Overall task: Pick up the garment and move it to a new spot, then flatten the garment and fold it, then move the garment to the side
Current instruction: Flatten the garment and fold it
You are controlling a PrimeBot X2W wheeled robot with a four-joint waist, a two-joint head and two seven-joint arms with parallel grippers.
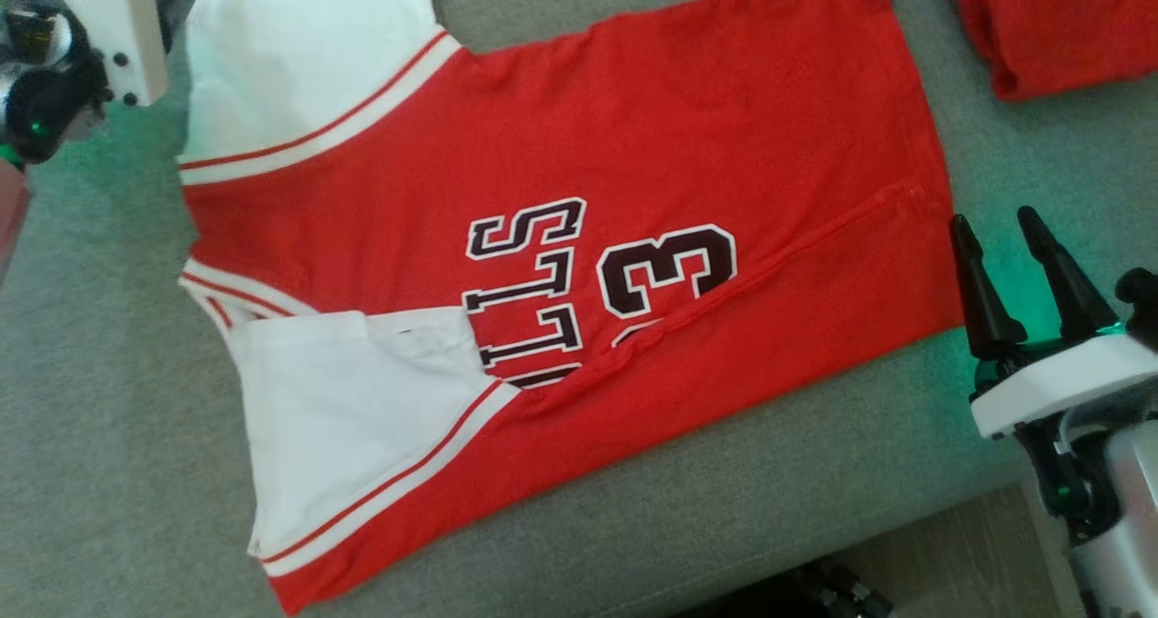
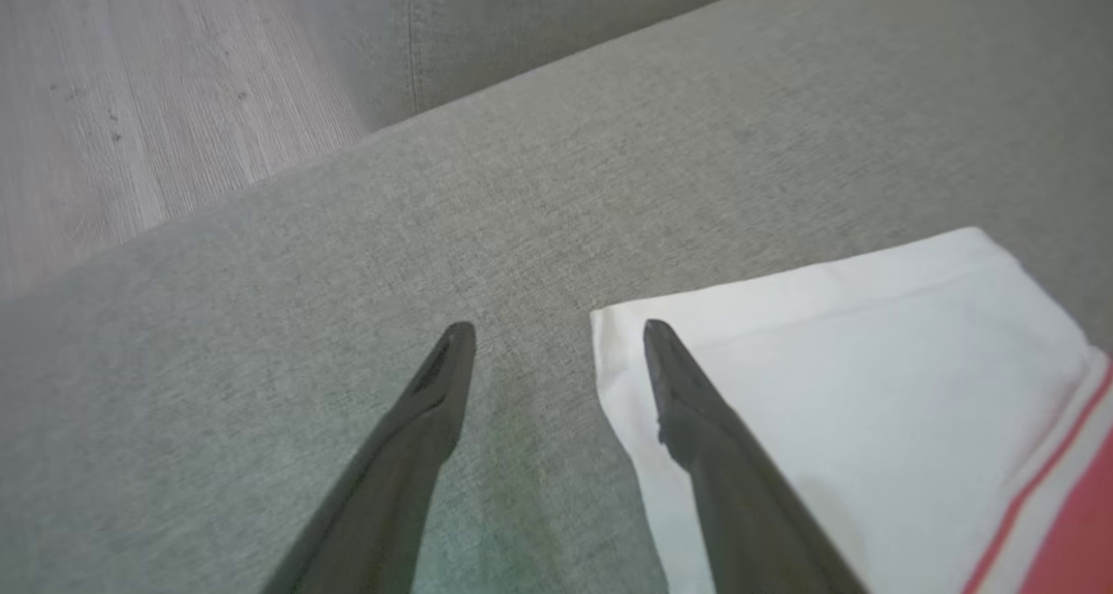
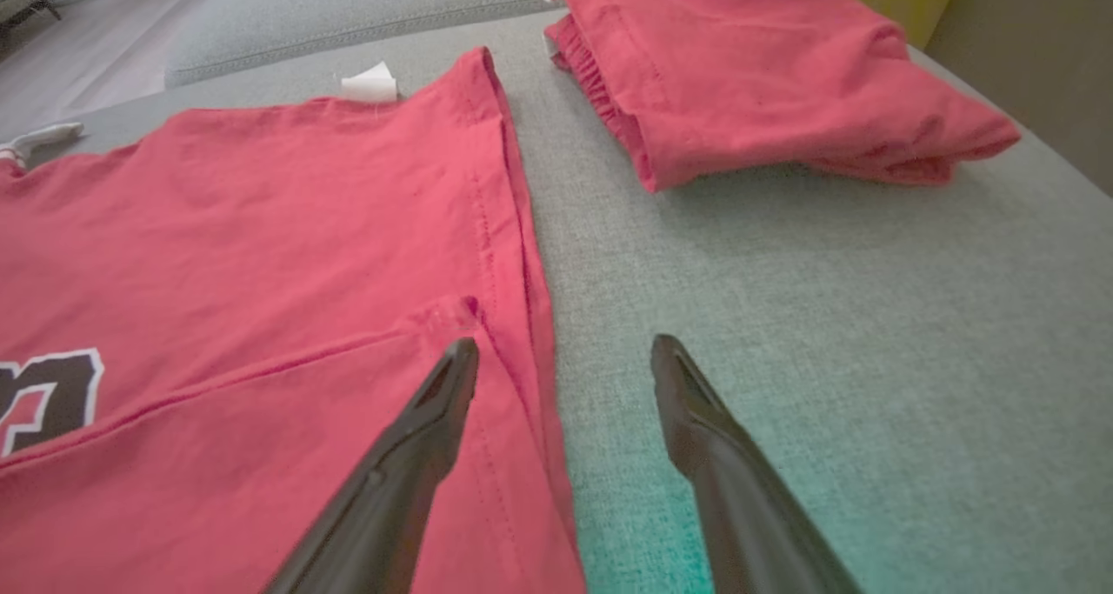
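The garment [image 1: 633, 129] is a red jersey with white sleeves and dark lettering, spread on a grey cushion [image 1: 109, 419]. Its near long edge is folded up over the number. My right gripper [image 1: 993, 220] stands open just off the jersey's hem at the right. In the right wrist view that gripper [image 3: 561, 342] has one finger over the red hem [image 3: 513, 255] and the other over bare cushion. My left gripper [image 2: 556, 326] is open with nothing between its fingers. One of its fingers hangs over the corner of a white sleeve [image 2: 869, 359], the other over grey fabric.
A second red garment [image 1: 1058, 21] lies folded at the far right, also in the right wrist view [image 3: 765, 81]. The cushion's front edge and wood floor [image 1: 950, 555] are at lower right. Wood floor [image 2: 130, 98] lies past the cushion's left end.
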